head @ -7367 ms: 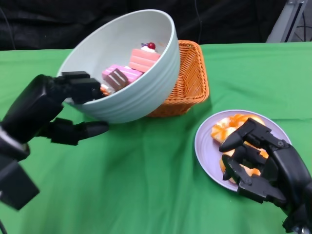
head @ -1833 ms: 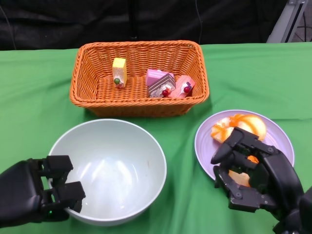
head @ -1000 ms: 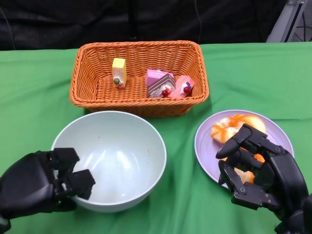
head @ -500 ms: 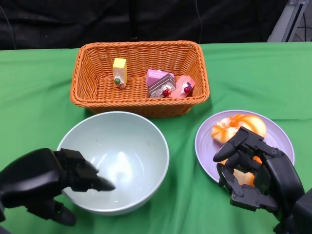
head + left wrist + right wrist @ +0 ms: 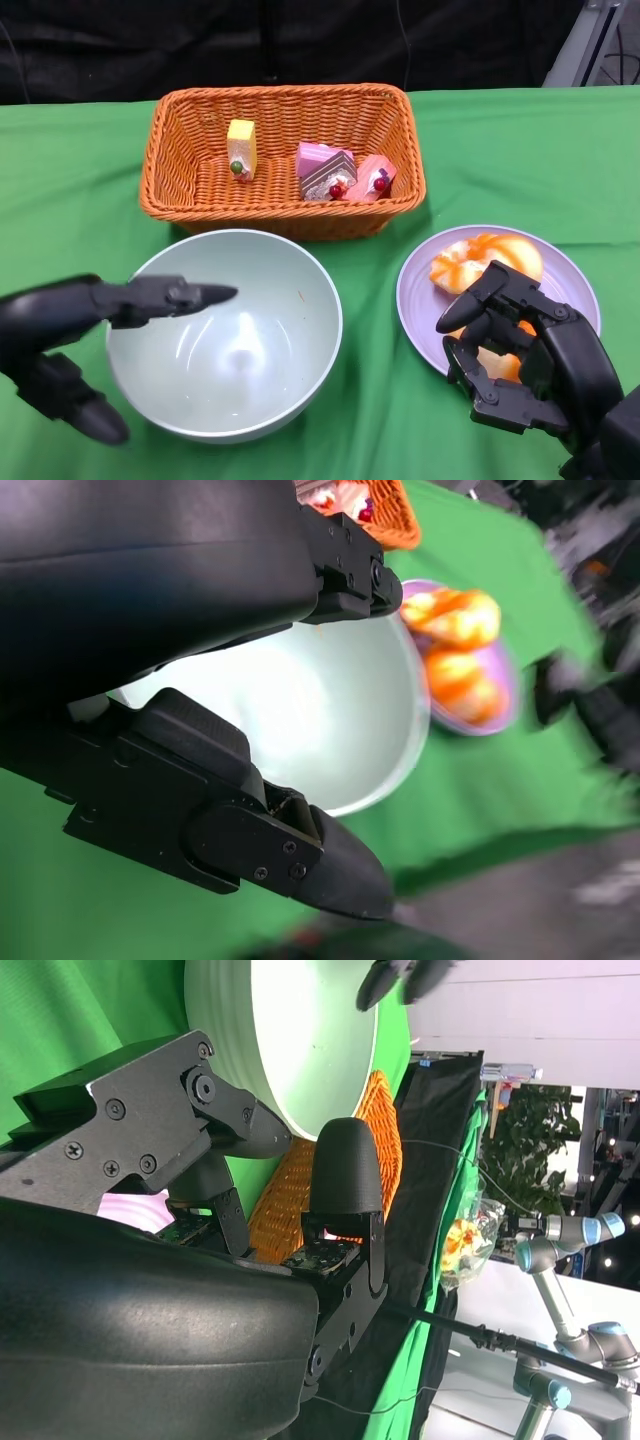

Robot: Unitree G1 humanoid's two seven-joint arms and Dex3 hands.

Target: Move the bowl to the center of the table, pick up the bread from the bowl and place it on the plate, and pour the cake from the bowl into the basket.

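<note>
The pale green bowl (image 5: 262, 345) stands empty on the green cloth in front of the orange basket (image 5: 285, 96). In the basket lie a yellow cake (image 5: 240, 147), a pink-and-brown cake (image 5: 324, 170) and a pink cake (image 5: 371, 179). My left hand (image 5: 88, 318) is at the bowl's left side. Its fingers stretch out above the rim, its thumb hangs low outside, and it holds nothing. The purple plate (image 5: 418, 292) on the right carries glazed bread (image 5: 484, 258). My right hand (image 5: 530, 358) hovers over the plate's near half with bent, parted fingers, partly hiding a second piece of bread.
The green cloth (image 5: 530, 150) covers the table to a dark backdrop behind the basket. The left wrist view shows the bowl (image 5: 320, 710) and the bread (image 5: 455, 615) on the plate. In the right wrist view the bowl (image 5: 290, 1040) lies beyond the hand.
My left hand has uncurled from the bowl's near-left rim and now stretches its fingers out above it. The bowl sits upright, no longer tipped. The right hand has barely moved.
</note>
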